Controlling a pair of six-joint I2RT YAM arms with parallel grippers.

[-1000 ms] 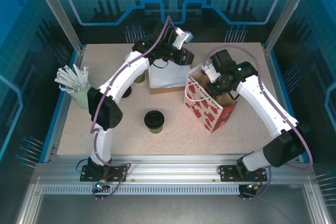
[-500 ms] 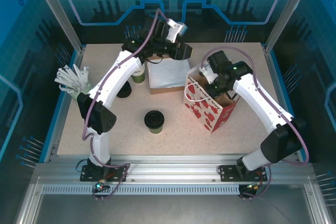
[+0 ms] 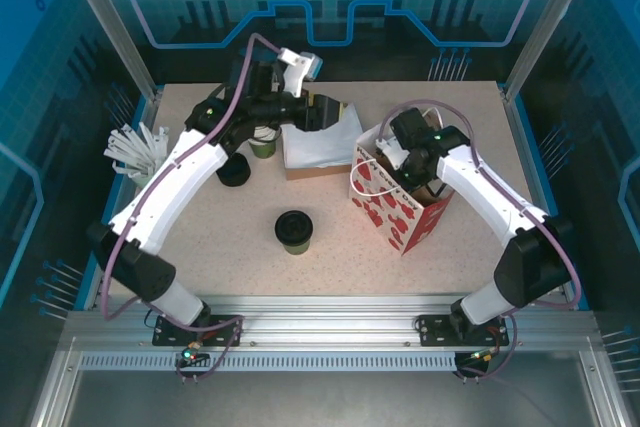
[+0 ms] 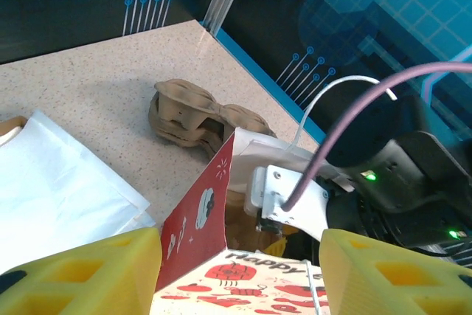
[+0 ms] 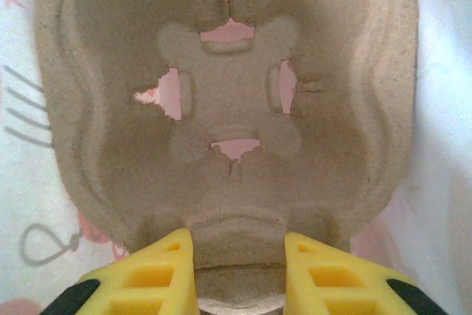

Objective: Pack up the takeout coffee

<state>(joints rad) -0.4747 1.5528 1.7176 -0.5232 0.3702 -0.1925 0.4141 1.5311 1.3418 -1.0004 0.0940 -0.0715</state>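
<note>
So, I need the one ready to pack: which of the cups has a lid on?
The dark green cup alone at mid-table, capped in black. The green cup at the back looks open, and the third holds white sticks.

Rough matt pulp tray (image 5: 228, 49), glossy paper bag (image 3: 395, 212), speckled matt table (image 3: 200, 247), plastic lid (image 3: 294, 222).

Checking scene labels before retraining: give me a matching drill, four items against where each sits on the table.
1 lidded green cup
2 white sticks
3 white paper bag
4 heart-print gift bag

A far left edge
B lying flat at the back
C standing upright, right of centre
D front centre, on its own

Pairs: 1-D, 2-A, 3-B, 4-C
</note>
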